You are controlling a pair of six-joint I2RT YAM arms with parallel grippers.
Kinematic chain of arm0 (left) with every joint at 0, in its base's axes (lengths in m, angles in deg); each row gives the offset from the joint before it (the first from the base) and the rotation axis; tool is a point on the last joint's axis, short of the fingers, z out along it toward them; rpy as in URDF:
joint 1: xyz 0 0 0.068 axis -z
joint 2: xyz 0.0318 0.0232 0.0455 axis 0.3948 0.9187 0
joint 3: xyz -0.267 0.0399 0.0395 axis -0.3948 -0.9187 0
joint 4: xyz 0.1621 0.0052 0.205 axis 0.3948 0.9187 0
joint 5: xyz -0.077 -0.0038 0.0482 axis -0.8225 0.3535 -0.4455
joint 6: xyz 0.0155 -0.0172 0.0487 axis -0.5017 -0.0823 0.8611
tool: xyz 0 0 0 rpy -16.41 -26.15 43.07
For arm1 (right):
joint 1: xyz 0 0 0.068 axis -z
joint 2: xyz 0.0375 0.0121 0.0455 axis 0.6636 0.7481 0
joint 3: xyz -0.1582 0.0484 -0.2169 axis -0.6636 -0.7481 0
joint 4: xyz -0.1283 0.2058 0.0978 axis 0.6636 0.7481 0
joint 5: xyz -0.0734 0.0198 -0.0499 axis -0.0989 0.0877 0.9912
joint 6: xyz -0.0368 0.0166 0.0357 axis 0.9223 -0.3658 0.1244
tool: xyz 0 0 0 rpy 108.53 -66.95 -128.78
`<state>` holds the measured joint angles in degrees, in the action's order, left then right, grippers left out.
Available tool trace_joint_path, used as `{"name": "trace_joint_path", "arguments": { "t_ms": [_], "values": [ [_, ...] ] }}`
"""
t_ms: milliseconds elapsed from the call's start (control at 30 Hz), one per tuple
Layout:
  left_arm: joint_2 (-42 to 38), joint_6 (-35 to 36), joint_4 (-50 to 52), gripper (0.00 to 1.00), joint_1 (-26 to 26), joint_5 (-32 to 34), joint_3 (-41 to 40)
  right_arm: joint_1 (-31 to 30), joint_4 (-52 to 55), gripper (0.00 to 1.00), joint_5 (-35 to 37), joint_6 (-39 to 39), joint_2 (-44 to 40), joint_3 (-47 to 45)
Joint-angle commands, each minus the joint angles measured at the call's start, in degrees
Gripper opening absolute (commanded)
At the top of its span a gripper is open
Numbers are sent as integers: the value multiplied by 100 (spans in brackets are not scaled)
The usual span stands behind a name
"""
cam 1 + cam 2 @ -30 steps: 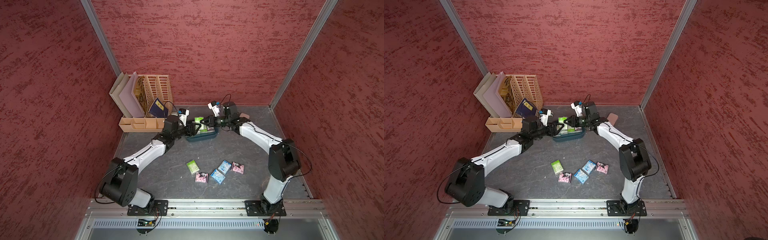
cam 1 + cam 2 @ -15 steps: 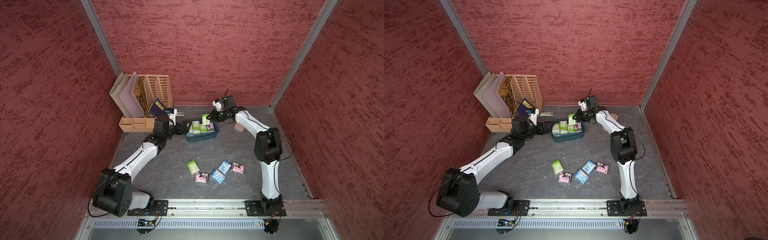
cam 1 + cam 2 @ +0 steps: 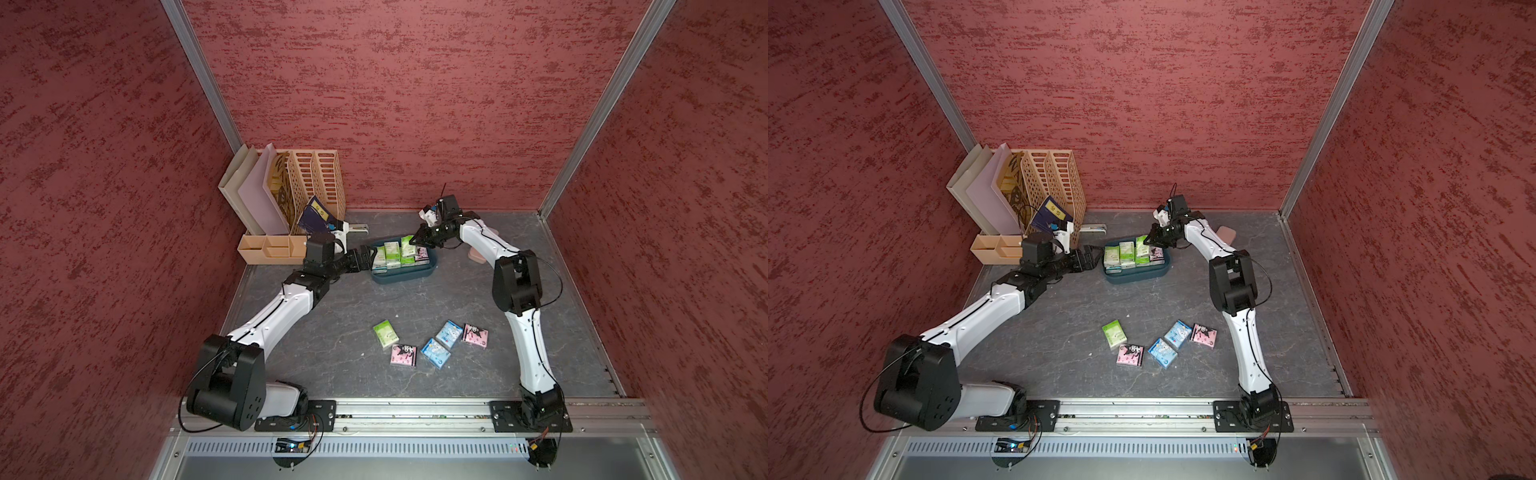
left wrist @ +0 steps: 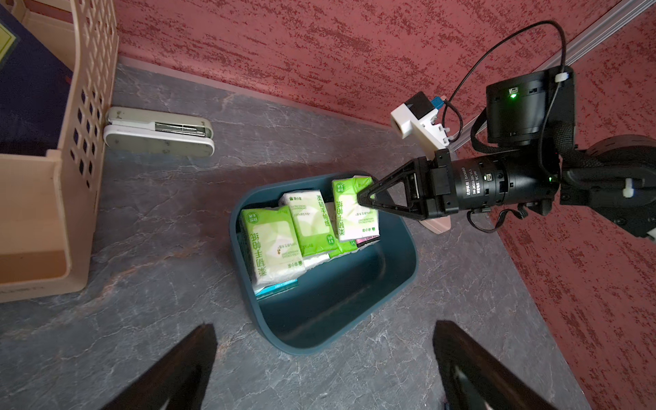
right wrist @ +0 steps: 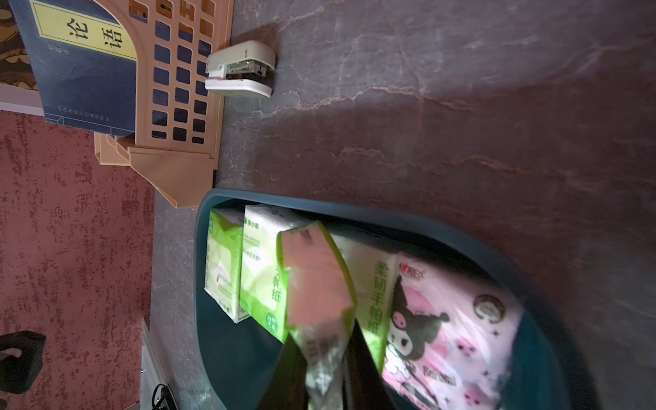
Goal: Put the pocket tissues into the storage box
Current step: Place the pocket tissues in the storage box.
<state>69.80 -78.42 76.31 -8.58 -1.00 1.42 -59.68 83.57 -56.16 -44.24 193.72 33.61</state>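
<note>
The dark teal storage box (image 3: 405, 277) (image 3: 1138, 276) stands at the back middle of the table. Several green-and-white pocket tissues stand inside it, with a pink cartoon packet (image 5: 451, 330) at its right end and a light blue one (image 4: 277, 288) underneath. My right gripper (image 3: 415, 240) (image 4: 362, 198) (image 5: 326, 372) is shut on a green-and-white packet (image 4: 355, 213) (image 5: 316, 284), tilted over the box's far right end. My left gripper (image 3: 365, 257) (image 4: 324, 355) is open and empty just outside the box's left end. Several loose packets lie near the front: green (image 3: 385, 333), pink (image 3: 403, 355), blue (image 3: 435, 353).
A beige slotted file organizer (image 3: 307, 187) with folders and a navy book (image 3: 316, 214) fills the back left corner. A white stapler (image 3: 357, 227) lies beside it, behind the box. A plain pink case (image 3: 476, 255) lies behind my right forearm. Red walls enclose three sides.
My left gripper drew back from above the box to its left end. My right gripper swung away toward the back wall, then came back over the box's right end.
</note>
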Motion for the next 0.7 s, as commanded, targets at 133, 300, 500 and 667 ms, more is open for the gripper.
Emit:
{"name": "trace_joint_path", "arguments": {
  "t_ms": [133, 300, 500, 667],
  "values": [
    [124, 9, 38, 100, -53, -118, 76, -18, 12, 0, -141, -103, 364, 352],
    [111, -28, 53, 100, -53, -154, 116, -26, -81, 14, -124, -218, 511, 473],
    [8, -18, 120, 100, -53, -162, 81, -87, -127, 39, 18, -251, 571, 624],
    [-36, -12, 172, 100, -53, -169, 78, -88, -6, 50, 239, -151, 469, 670]
  ]
}}
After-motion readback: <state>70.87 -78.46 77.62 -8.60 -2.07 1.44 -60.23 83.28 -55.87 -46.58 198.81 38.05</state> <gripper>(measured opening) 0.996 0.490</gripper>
